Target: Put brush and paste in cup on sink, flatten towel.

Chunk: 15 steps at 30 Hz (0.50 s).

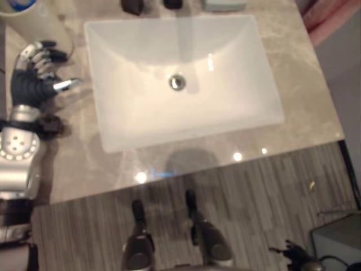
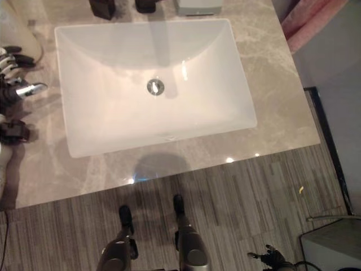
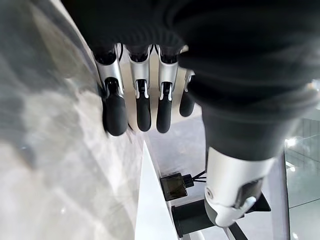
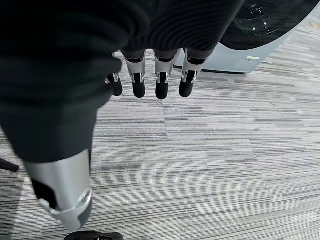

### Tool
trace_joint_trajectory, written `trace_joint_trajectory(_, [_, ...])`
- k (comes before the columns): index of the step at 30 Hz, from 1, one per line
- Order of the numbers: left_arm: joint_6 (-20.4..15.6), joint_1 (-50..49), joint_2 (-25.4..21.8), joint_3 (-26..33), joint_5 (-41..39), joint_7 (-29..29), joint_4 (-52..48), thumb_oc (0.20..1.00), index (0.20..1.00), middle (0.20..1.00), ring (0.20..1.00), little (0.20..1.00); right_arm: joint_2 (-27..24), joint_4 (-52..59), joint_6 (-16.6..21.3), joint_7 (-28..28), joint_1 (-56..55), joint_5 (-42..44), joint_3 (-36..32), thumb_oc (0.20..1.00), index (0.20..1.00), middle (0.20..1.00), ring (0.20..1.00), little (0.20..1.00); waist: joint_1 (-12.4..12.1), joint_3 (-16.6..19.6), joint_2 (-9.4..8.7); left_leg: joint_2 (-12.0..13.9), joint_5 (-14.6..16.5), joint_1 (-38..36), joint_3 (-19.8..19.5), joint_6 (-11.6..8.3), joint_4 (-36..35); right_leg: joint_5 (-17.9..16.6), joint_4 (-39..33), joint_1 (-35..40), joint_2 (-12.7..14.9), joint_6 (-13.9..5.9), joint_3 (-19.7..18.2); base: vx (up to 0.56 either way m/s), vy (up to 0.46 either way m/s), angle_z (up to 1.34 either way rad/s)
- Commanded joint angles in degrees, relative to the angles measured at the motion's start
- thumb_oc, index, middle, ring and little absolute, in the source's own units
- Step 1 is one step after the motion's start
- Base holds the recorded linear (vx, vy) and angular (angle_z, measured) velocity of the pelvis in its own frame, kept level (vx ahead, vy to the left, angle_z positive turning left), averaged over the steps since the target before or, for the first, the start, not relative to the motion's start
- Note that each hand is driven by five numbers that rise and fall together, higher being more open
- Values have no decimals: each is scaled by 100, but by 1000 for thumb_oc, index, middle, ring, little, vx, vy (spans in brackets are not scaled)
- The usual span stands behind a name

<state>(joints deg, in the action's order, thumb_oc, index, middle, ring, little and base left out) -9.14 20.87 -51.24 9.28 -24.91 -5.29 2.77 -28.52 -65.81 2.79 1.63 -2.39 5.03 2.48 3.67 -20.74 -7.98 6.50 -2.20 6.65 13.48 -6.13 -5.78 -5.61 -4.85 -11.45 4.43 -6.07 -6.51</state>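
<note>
Left hand point(image 1: 35, 73) is up on the counter point(image 1: 73, 169), just beside the left edge of the white sink point(image 1: 186, 121). Its fingers point(image 3: 142, 107) hang straight and loose, and it holds nothing. A pale cup point(image 1: 34, 22) stands close behind it, in the far left corner, with something blue showing at its top. I cannot tell if that is the brush or the paste. A pink cloth point(image 1: 327, 20), maybe the towel, lies at the far right corner of the counter.

Right hand point(image 4: 150, 80) hangs low over the striped floor point(image 4: 225, 150), fingers loose, holding nothing.

To do this step well, I think the left hand should move slowly and not bump the cup. The right hand should come up to the pink cloth and press it flat with open fingers.
</note>
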Motion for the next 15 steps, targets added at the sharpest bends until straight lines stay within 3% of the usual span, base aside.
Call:
trace_joint_trajectory(1, [-76,187,-18,-204,8,-176,303,1000,1000,1000,1000,1000,-447,-82,20,-113,71,208,208,1000,1000,1000,1000,1000,167,-208,-55,-28,181,53,-554,226,78,-385,-15,-30,67,-59,144,0,0,0])
trace_joint_trajectory(15, [-212,881,-273,-304,40,-449,388,1000,1000,1000,1000,1000,-405,-79,73,-89,73,310,238,1000,1000,1000,1000,1000,240,-475,-152,-4,102,301,-638,208,78,-429,-15,-248,47,-46,181,-8,-8,3])
